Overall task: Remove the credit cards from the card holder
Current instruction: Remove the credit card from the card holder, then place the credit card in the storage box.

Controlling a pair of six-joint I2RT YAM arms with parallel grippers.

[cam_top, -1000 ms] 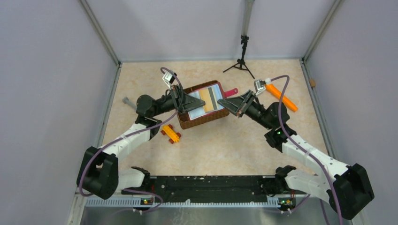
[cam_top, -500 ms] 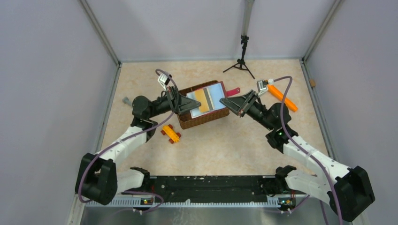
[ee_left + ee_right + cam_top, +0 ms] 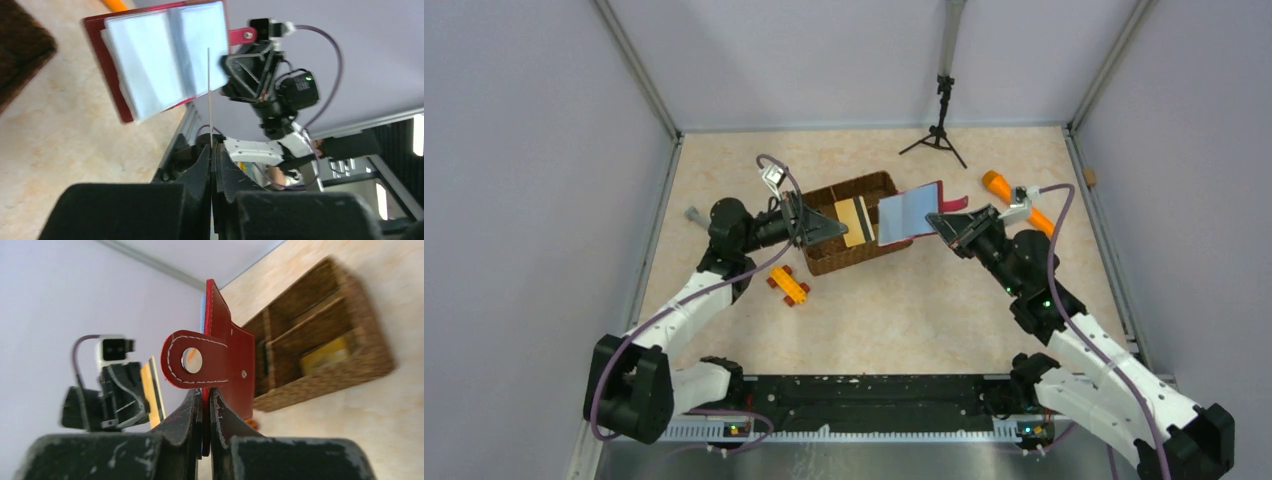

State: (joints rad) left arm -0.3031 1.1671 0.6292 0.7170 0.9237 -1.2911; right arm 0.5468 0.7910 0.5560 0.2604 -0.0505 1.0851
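**Desk:** What does the card holder look like from where you sit?

**Me:** I see the card holder [image 3: 909,213] spread open and held up off the table. It is dark red outside, and its pale blue pockets face the overhead camera. The strap tab [image 3: 954,204] sticks out to the right. The holder hangs just right of the wicker basket [image 3: 849,258]. My right gripper [image 3: 940,222] is pinched on its right edge below the tab, and on the right wrist view the jaws are closed tight on the red leather.

**Desk:** And the card?

**Me:** The credit card [image 3: 856,222] is tan-gold with a dark stripe. It sits clamped in my left gripper [image 3: 838,228] above the basket, just left of the holder and not touching it. From the left wrist I only see it edge-on, a thin line rising out of the closed fingertips. So I can't say whether that dark stripe is part of the card or a second card lying against it.

**Desk:** What's different from a second ago?

**Me:** Back then the holder lay across the top of the basket between both grippers, with the tan and dark strips still tucked in its pockets. Since then my right arm has drawn the holder off to the right and the card has come free of it. The pockets now show only blue. The orange toy car [image 3: 789,284] on the near side of the basket hasn't moved
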